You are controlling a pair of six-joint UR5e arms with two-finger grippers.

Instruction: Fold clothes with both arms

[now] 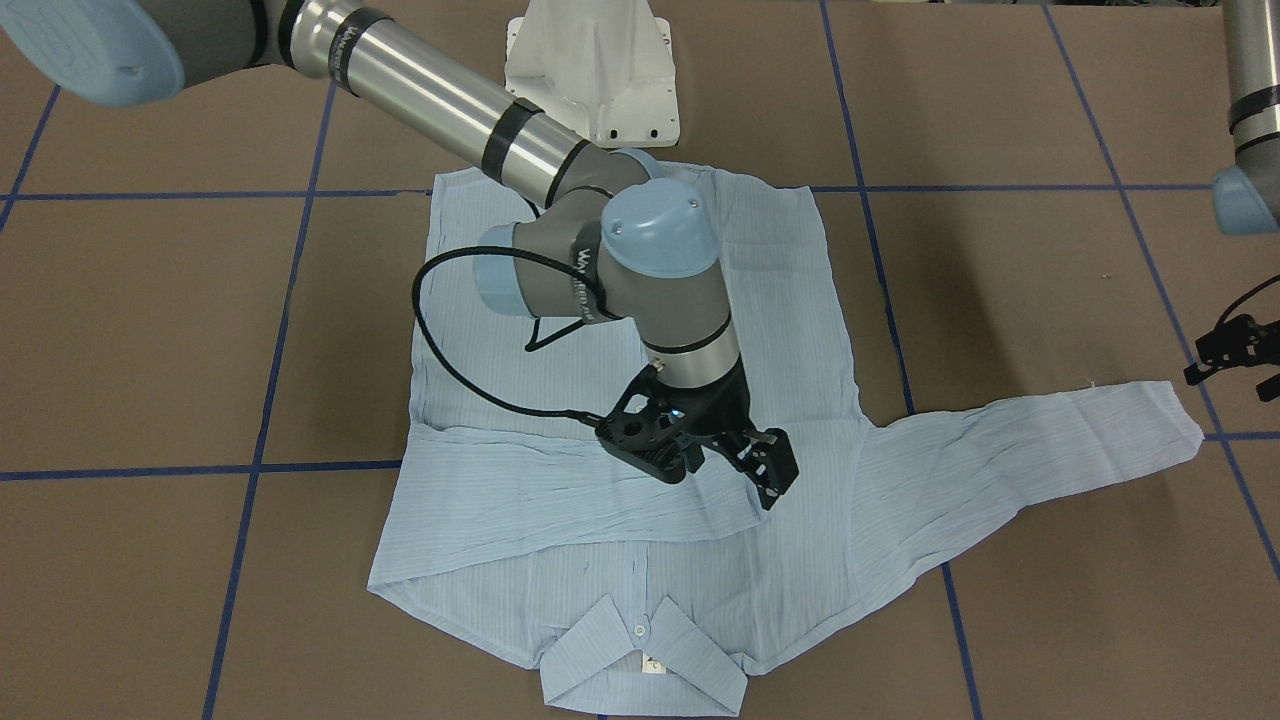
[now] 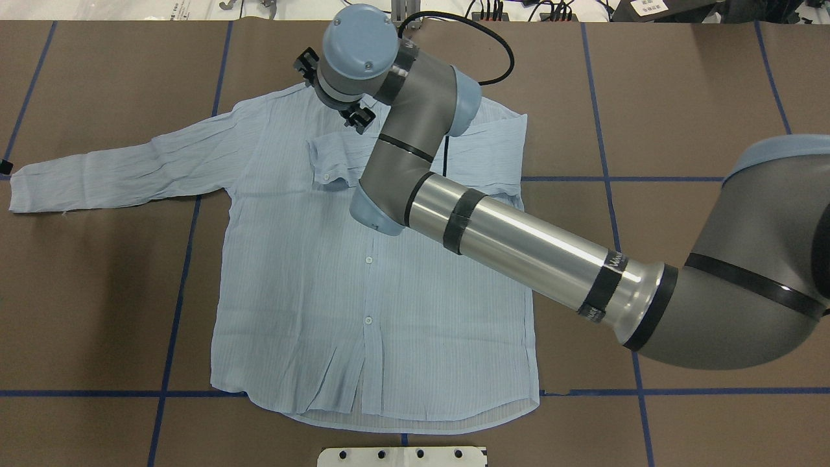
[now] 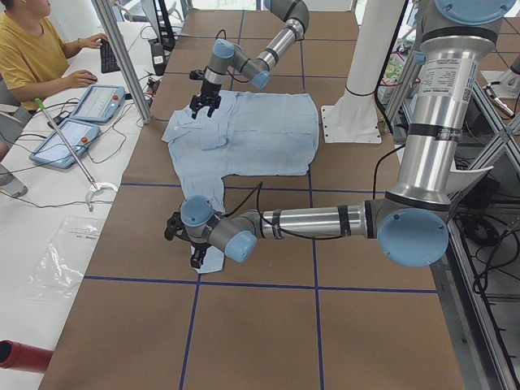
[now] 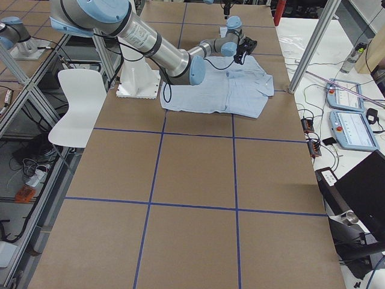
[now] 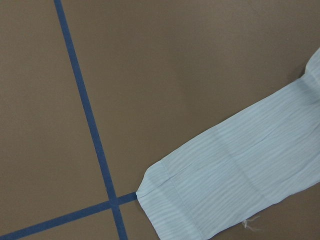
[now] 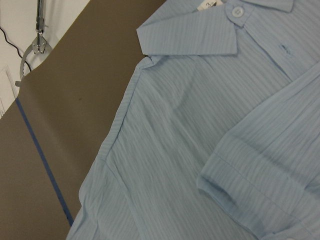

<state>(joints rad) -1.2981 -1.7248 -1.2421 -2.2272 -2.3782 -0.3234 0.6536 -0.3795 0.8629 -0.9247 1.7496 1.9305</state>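
Unfolded sleeve (image 1: 1040, 440) runs straight out from shirt (image 2: 369, 292), cuff (image 1: 1170, 425) beside left claw (image 1: 1235, 350) (open), so left's nearer; right claw (image 1: 715, 465) hangs released over shirt's chest.

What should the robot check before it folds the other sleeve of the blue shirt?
1. Folded sleeve lies across the shirt's chest: ok.
2. Right gripper clear of cloth: ok, it holds nothing.
3. Outstretched sleeve flat on the table: ok.
4. Left gripper near that sleeve's cuff: ok.
5. Left gripper open for the grab: ok.
6. Cuff gripped: not ok, it lies free.
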